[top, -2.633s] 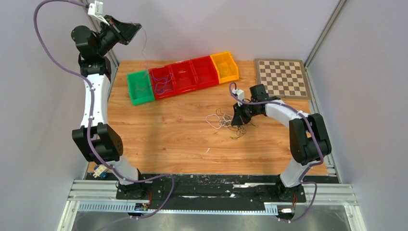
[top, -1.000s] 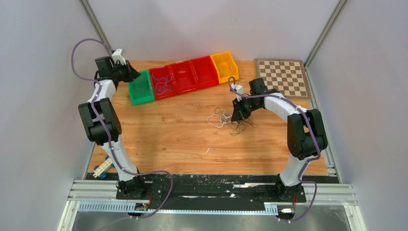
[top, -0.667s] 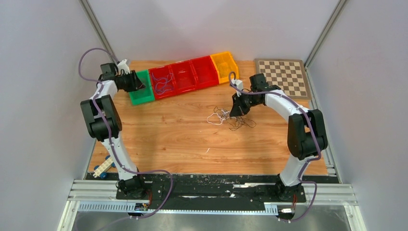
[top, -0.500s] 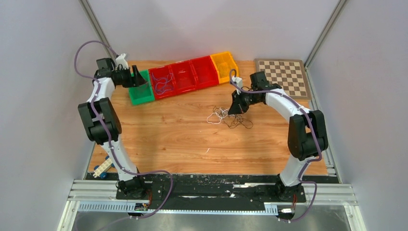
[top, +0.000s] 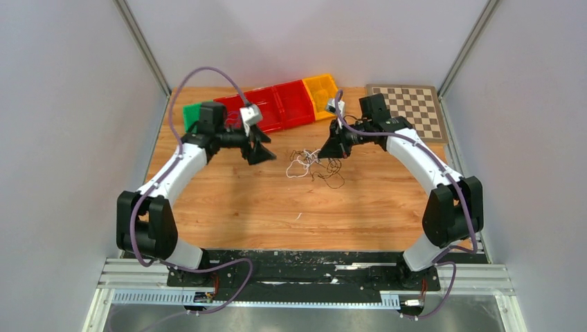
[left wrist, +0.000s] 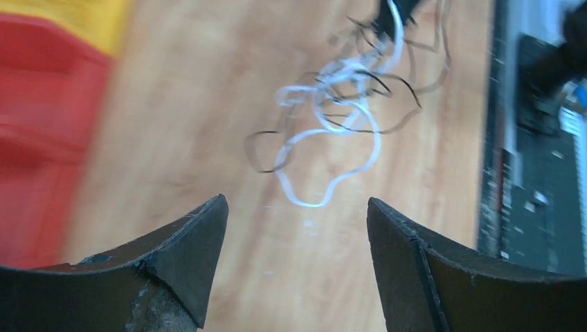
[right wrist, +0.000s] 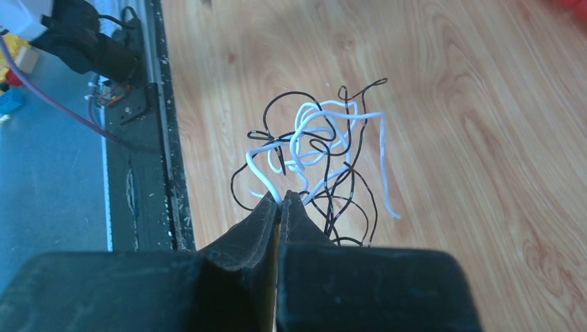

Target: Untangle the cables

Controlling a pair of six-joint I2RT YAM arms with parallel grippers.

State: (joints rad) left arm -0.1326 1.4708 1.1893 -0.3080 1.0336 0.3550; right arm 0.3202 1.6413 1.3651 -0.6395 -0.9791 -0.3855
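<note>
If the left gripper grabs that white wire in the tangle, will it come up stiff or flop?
Probably floppy: the white wire lies in loose curls. It would likely drag the black wires along, since they loop through each other.

No text, number or brand can be read; the coloured bins (top: 291, 102) and the chessboard (top: 407, 112) show none legible; a small white block (top: 250, 115) near the bins possibly carries print, but it is too small to tell.
</note>
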